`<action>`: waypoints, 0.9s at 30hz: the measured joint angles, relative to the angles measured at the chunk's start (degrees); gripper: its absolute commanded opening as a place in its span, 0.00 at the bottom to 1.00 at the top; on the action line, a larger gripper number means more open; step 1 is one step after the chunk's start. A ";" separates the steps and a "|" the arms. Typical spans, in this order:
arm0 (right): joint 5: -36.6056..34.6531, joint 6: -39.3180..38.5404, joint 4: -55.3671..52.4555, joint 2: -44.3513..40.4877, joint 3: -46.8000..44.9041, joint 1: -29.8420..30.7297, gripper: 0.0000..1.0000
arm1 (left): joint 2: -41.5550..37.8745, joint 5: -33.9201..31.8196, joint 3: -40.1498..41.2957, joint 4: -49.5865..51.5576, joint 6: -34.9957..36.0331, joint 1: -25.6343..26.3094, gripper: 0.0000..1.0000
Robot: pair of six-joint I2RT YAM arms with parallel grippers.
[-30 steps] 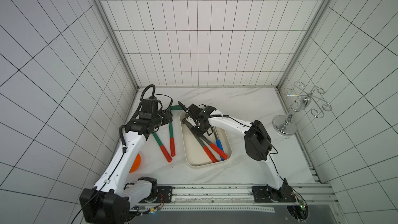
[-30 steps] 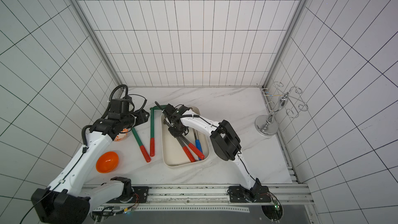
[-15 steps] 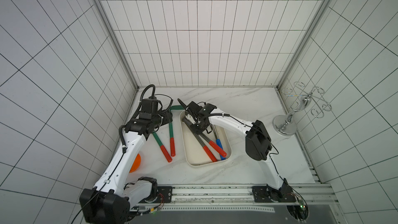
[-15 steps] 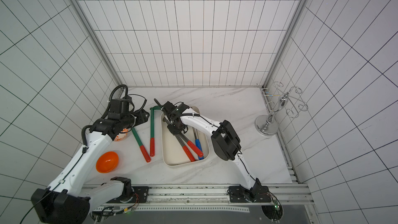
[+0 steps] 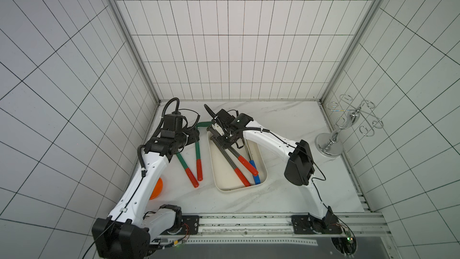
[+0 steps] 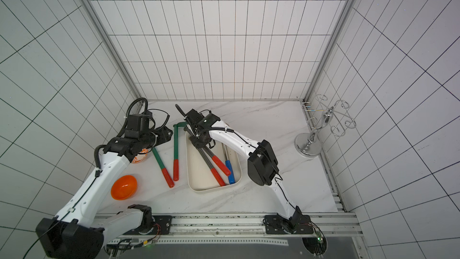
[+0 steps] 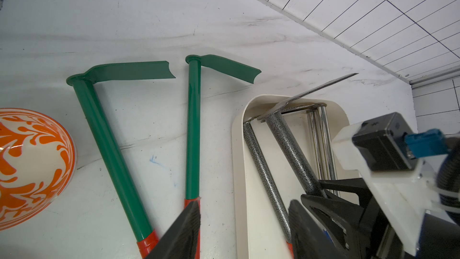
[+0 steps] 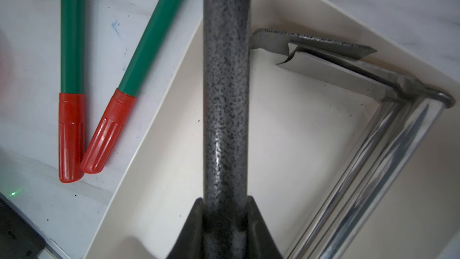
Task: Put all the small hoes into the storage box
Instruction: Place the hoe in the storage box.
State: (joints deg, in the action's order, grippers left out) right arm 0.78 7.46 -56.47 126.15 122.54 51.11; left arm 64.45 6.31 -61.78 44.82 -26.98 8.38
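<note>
The cream-white storage box (image 5: pixel 219 187) (image 6: pixel 196 170) (image 7: pixel 239 170) (image 8: pixel 298 125) lies mid-table. My right gripper (image 5: pixel 225 142) (image 6: pixel 199 140) (image 8: pixel 225 203) is shut on the shaft of a grey speckled small hoe (image 5: pixel 245 164) (image 6: pixel 220 163) (image 7: pixel 293 150) (image 8: pixel 225 95). That hoe is tilted over the box, blade raised at the far end and red grip down in the box. A second grey hoe (image 5: pixel 229 163) (image 7: pixel 261 170) lies in the box. My left gripper (image 5: pixel 193 137) (image 6: pixel 168 134) (image 7: pixel 245 204) hangs open over the box's left rim, holding nothing.
Two green hoes with red grips (image 5: pixel 198 150) (image 5: pixel 184 163) (image 7: pixel 193 120) (image 7: pixel 104 125) lie on the table left of the box. A chrome hoe with a blue grip (image 5: pixel 255 173) lies in the box. An orange-patterned plate (image 6: pixel 140 156), an orange bowl (image 6: pixel 123 187) and a chrome stand (image 5: pixel 331 143) stand around.
My right gripper has shifted slightly left and back with the grey hoe in it. The left arm has not moved.
</note>
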 measured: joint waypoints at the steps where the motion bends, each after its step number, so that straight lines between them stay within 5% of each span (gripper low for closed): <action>1: 0.00 0.00 0.20 0.00 0.11 -0.09 0.00 | 0.00 0.00 0.00 0.00 0.00 0.00 0.59; 27: 7.23 2.43 5.11 1.68 -0.07 -2.36 0.00 | -0.20 0.07 0.68 -0.02 0.00 -0.20 0.59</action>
State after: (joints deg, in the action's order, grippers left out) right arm 8.01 9.89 -51.35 127.83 122.48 48.75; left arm 64.25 6.37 -61.10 44.80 -26.98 8.19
